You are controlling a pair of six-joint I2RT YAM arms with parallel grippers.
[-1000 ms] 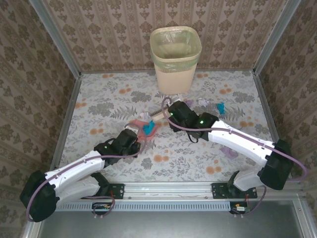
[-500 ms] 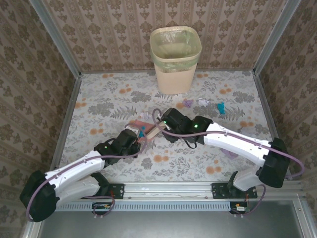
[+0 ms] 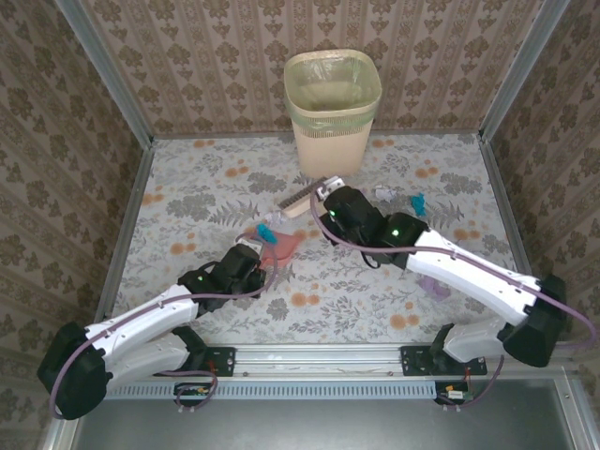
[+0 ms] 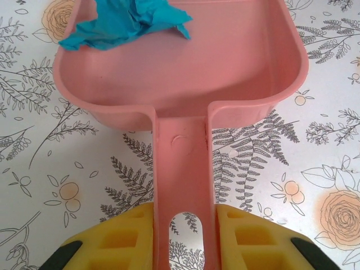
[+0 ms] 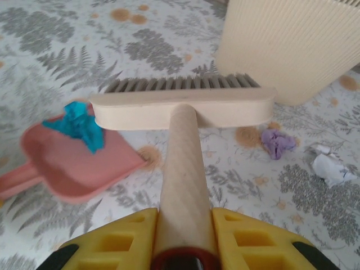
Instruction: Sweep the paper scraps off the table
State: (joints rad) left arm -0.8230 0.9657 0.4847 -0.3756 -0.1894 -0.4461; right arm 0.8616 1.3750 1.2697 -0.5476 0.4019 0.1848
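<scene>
The left gripper [image 4: 183,236] is clamped on the handle of the pink dustpan [image 4: 185,62], which is laid flat on the table [image 3: 187,187] with its mouth turned away from that arm. 1 teal scrap [image 4: 124,22] is seen inside the pan, at the far left of its lip.

The right gripper [image 5: 183,236] is closed around the round wooden handle of the brush [image 5: 183,107]. The brush head is held between the dustpan and the bin [image 5: 287,45]; whether the bristles touch the cloth cannot be told.

Collection is judged to be under way and well short of done: of the paper scraps, 1 is in the pan and at least 4 are left out on the cloth. A lilac scrap [image 5: 277,142] and a white scrap [image 5: 329,167] are found just right of the brush head, near the foot of the bin. From above, a second teal scrap [image 3: 417,202] is spotted further right, and a second lilac scrap [image 3: 433,286] beside the right forearm.

The next stroke is expected to be aimed at the pale scrap between the pan and the brush head, the nearest 1. The bristles need to be set down on its far side, away from the pan, and drawn towards the pan's mouth. The pan needs to be kept flat, its lip pressed to the cloth, so that the light paper is not pushed underneath.
</scene>
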